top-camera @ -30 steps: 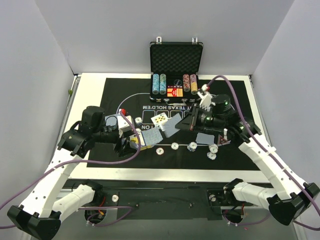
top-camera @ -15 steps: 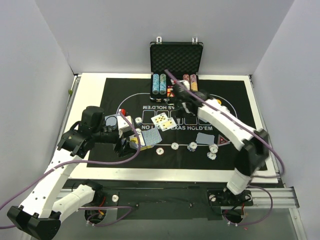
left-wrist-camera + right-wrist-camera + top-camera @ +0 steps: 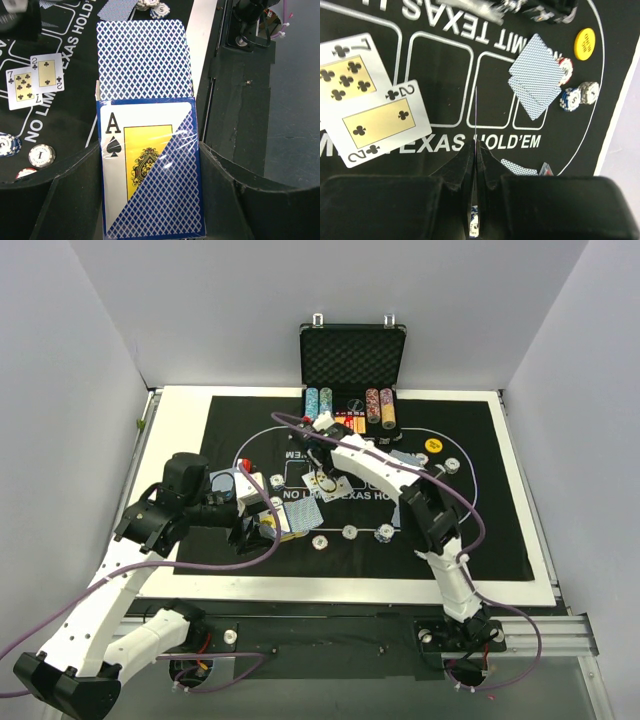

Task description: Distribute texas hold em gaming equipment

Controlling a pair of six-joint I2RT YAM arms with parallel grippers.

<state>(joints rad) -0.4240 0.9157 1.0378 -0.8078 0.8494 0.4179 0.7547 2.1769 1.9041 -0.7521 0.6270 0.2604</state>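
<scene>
My left gripper [image 3: 150, 170] [image 3: 262, 527] is shut on a cellophane-wrapped card box [image 3: 150, 175] that shows an ace of spades. A blue-backed card [image 3: 142, 55] [image 3: 306, 510] lies just past the box's far end. My right gripper [image 3: 476, 145] [image 3: 325, 478] hovers over the mat's centre, shut on a single playing card [image 3: 475, 112] seen edge-on. To its left the 7 of clubs [image 3: 347, 75] and 2 of clubs [image 3: 382, 122] lie face up. Blue-backed cards [image 3: 537, 75], a yellow button [image 3: 585, 42] [image 3: 433, 445] and chips [image 3: 580, 95] lie at the far right. More chips [image 3: 350, 532] sit near the front.
The black mat [image 3: 220, 430] covers the table. The open case [image 3: 352, 350] stands at the back with rows of chips [image 3: 318, 407]. My right arm spans the mat's right half and hides what is under it. A white table border [image 3: 180, 400] rings the mat.
My right arm has swung from the right side of the mat across to the centre, over the face-up cards. The left arm and its card box have not moved.
</scene>
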